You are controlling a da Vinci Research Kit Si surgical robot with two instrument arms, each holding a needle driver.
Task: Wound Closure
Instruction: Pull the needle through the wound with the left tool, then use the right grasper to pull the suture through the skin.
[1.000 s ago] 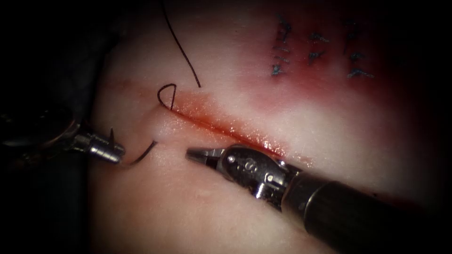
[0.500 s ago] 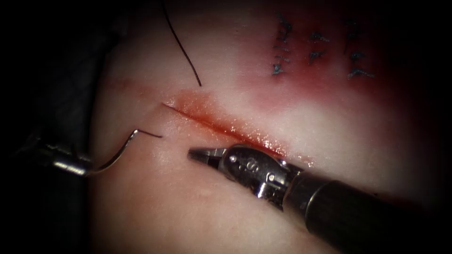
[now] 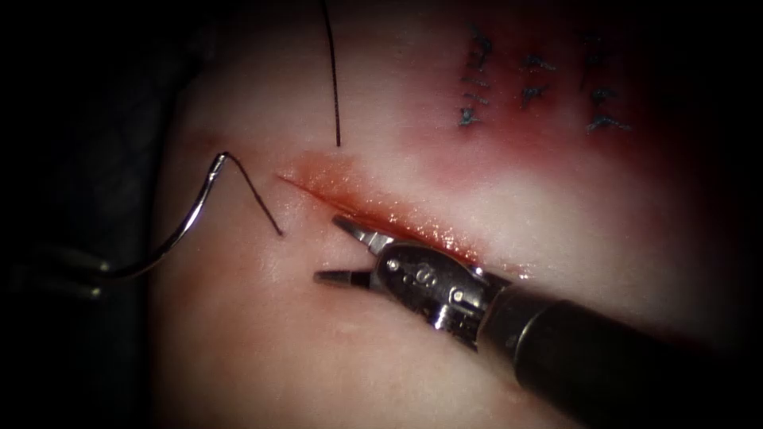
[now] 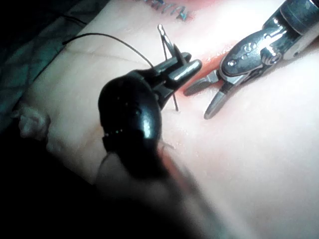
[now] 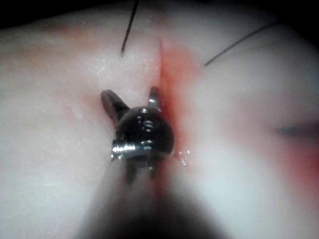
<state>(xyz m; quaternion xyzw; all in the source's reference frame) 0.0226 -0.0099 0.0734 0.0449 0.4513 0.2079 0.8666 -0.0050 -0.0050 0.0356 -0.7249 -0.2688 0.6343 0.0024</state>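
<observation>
Your left tool (image 3: 95, 274) has pulled the needle (image 3: 187, 222) clear of the tissue (image 3: 318, 342), gripping its pointed end at left, thread (image 3: 262, 199) trailing; your right tool (image 3: 338, 250) now gapes empty

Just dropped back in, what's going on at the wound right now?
The left tool is shut on the needle near its pointed end and has drawn it clear of the tissue, to the left of the cut. Thread trails from the needle's swaged end down into the tissue just left of the cut; another strand leaves the tissue above it. The right tool, shut a second ago, now has its jaws open beside the cut, holding nothing.
</observation>
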